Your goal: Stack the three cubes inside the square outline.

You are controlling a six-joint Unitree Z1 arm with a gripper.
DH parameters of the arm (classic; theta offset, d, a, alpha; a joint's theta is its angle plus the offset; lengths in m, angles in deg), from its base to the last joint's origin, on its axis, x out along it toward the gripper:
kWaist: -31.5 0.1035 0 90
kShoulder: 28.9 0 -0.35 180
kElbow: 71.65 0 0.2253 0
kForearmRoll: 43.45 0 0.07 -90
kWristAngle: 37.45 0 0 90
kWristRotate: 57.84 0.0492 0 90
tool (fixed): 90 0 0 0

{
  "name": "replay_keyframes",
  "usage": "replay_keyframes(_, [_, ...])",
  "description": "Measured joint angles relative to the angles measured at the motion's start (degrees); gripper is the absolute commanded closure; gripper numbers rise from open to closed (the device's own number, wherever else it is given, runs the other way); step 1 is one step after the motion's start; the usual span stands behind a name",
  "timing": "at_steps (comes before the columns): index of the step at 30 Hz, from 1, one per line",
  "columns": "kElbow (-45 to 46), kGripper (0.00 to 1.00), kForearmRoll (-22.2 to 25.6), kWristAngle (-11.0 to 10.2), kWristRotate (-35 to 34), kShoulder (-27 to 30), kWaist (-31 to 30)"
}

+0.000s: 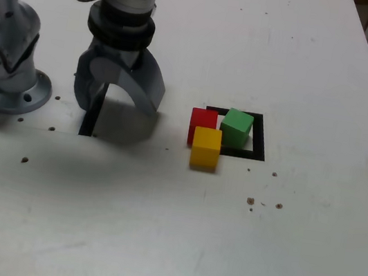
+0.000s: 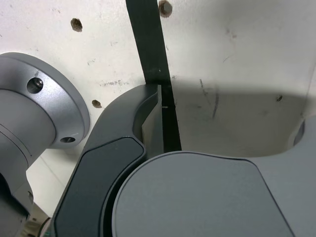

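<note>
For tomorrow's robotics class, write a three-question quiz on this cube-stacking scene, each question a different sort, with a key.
1. True or false: the gripper holds a cube.
2. Which cube lies inside the square outline? A red cube B green cube C yellow cube
3. Fill in: the gripper hangs over a black ____ strip.

Key: 1 false; 2 B; 3 tape.

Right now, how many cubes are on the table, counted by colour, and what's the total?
Red cube: 1
Yellow cube: 1
Green cube: 1
Total: 3 cubes
</note>
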Motion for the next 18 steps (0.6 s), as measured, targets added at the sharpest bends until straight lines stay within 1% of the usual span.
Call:
replay_keyframes(4, [-2.95,0.02,1.59,-1.11,-1.12,1.8,1.47])
replay_keyframes(5, [-3.85,0.03,2.34,-1.84,-1.7,1.97,1.67])
replay_keyframes(7, [-6.9,0.04,4.45,-4.0,-3.27,2.2,1.81])
replay_keyframes(10, [-10.17,0.04,6.94,-6.22,-4.81,2.3,1.61])
replay_keyframes(12, [-13.03,0.04,10.3,-7.53,-5.27,2.11,1.29])
replay_keyframes(14, [-14.85,0.04,11.19,-7.89,-5.28,1.6,1.24])
replay_keyframes(18, [-19.39,0.04,13.03,-8.01,-5.6,-1.52,0.44])
